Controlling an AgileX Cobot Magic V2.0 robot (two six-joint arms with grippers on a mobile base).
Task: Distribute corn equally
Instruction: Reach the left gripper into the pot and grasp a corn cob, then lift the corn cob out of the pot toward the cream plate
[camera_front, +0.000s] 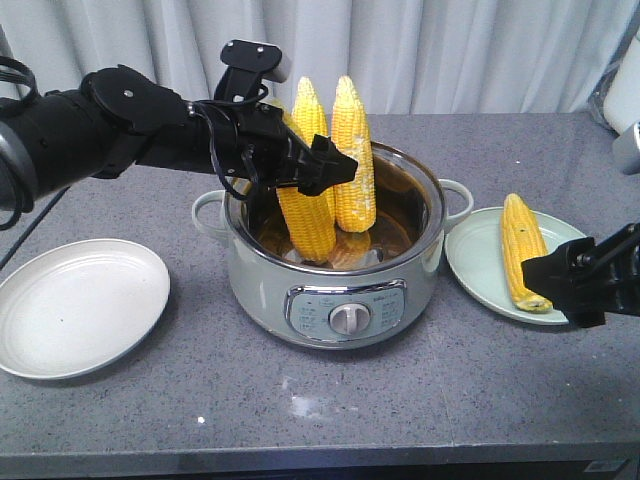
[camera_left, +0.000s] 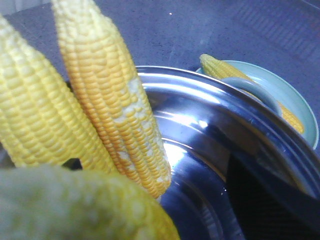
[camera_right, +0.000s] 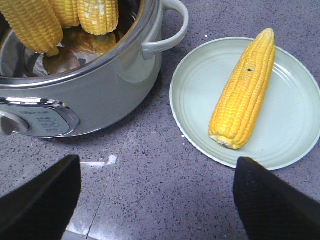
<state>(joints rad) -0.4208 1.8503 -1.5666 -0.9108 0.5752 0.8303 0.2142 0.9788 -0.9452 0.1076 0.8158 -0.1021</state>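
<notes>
Three corn cobs stand tip-up in the steel pot (camera_front: 262, 275). My left gripper (camera_front: 322, 167) reaches over the rim and is shut on the front corn cob (camera_front: 306, 222), which leans in the pot. In the left wrist view that cob (camera_left: 75, 205) is a blur at the bottom and hides the left finger; the other two cobs (camera_left: 35, 115) (camera_left: 112, 100) stand beyond it. A fourth cob (camera_front: 524, 252) (camera_right: 245, 90) lies on the green plate (camera_front: 478, 258). My right gripper (camera_front: 562, 280) (camera_right: 157, 195) hangs open and empty over the table, in front of that plate.
An empty white plate (camera_front: 80, 305) sits at the left of the pot. The pot has side handles (camera_front: 458, 195) and a front dial (camera_front: 348, 318). The grey table's front edge (camera_front: 320, 448) runs close below; a curtain hangs behind.
</notes>
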